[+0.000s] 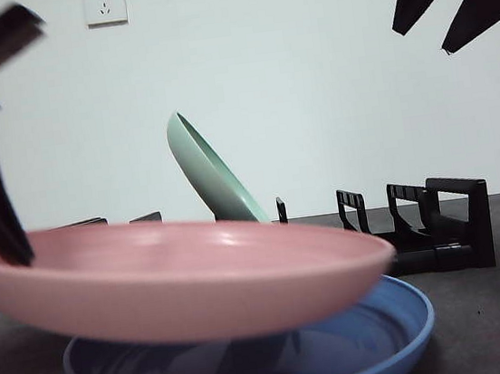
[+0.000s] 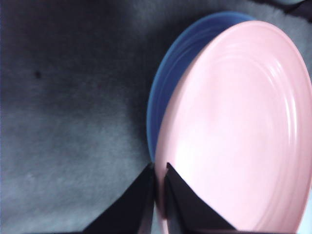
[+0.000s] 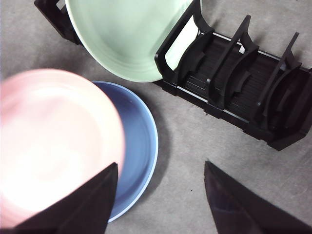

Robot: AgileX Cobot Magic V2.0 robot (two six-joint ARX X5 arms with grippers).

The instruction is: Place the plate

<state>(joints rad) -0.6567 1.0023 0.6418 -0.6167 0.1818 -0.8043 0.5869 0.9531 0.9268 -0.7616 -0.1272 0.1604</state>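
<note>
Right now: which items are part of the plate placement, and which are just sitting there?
In play:
- pink plate, gripped at its rim by the left gripper
- blue plate flat on the table

Idle:
- black rack
- green plate already in the rack
- right gripper, open, empty

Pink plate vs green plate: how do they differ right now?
The pink plate is held roughly level above the blue plate, its rim clamped by the left gripper; the green plate stands tilted in the black rack, ungripped. Colours differ. Both are round, shallow and plain.
</note>
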